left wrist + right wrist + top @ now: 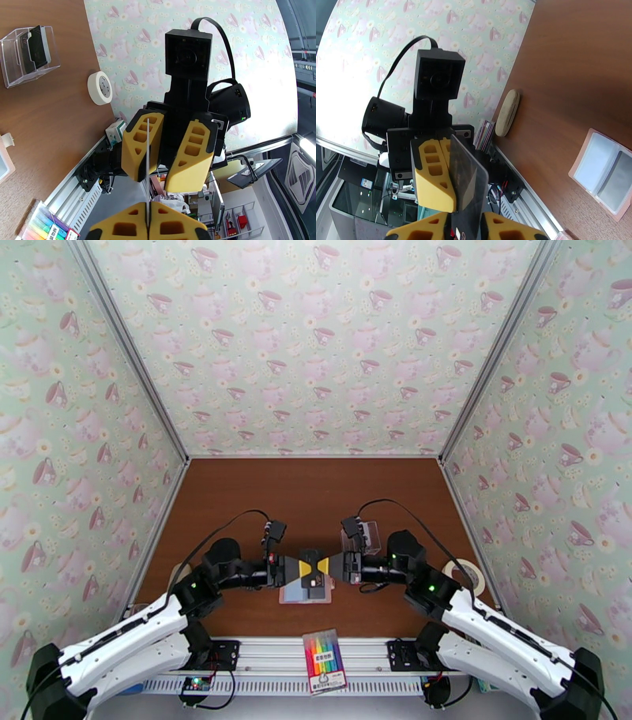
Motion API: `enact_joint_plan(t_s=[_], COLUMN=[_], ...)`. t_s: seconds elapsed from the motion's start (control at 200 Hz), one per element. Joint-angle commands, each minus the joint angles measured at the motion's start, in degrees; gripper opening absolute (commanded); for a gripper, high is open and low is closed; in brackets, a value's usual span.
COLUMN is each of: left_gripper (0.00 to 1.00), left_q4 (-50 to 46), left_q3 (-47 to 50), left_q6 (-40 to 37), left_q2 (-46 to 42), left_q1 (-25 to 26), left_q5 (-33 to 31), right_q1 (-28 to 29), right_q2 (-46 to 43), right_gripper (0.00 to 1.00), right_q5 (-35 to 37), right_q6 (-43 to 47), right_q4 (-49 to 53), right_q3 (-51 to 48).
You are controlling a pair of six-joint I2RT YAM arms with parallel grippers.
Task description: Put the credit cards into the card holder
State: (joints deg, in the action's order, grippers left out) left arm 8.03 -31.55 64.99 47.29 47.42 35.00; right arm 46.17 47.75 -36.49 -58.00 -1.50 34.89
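My left gripper (306, 566) and right gripper (321, 565) meet tip to tip above the card holder (304, 593), an open pink wallet with blue-grey slots lying flat on the table. One dark credit card (468, 181) is pinched in my left gripper (148, 207), and it appears edge-on (148, 158) in the left wrist view. Its free end reaches between the fingers of my right gripper (465, 218), which stand apart on either side of it. More dark credit cards (37, 45) stand in a clear plastic box (15, 67). The card holder (604, 173) lies open at the right of the right wrist view.
The clear box (367, 536) sits behind the right wrist. A white tape roll (466, 575) lies near the right wall, a beige disc (507, 112) near the left wall. A marker pack (325, 660) rests on the front rail.
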Motion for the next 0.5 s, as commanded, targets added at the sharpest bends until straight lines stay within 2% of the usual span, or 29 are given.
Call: enact_joint_plan(t_s=[0.0, 0.426, 0.496], left_gripper=[0.00, 0.00, 0.00], left_q4=[1.46, 2.18, 1.99], left_q3=[0.49, 0.43, 0.26], left_q6=[-1.62, -2.24, -2.38], left_q2=[0.09, 1.54, 1.58], left_q1=[0.31, 0.31, 0.30], left_q5=[1.67, 2.49, 2.57], right_q1=[0.40, 0.48, 0.48], right_q2=[-0.06, -0.46, -0.37], right_gripper=[0.25, 0.16, 0.12], right_q5=[-1.47, -2.87, -2.97], right_q6=[0.89, 1.35, 1.52], right_q4=[-1.49, -0.78, -0.71], right_q3=[0.09, 0.61, 0.61])
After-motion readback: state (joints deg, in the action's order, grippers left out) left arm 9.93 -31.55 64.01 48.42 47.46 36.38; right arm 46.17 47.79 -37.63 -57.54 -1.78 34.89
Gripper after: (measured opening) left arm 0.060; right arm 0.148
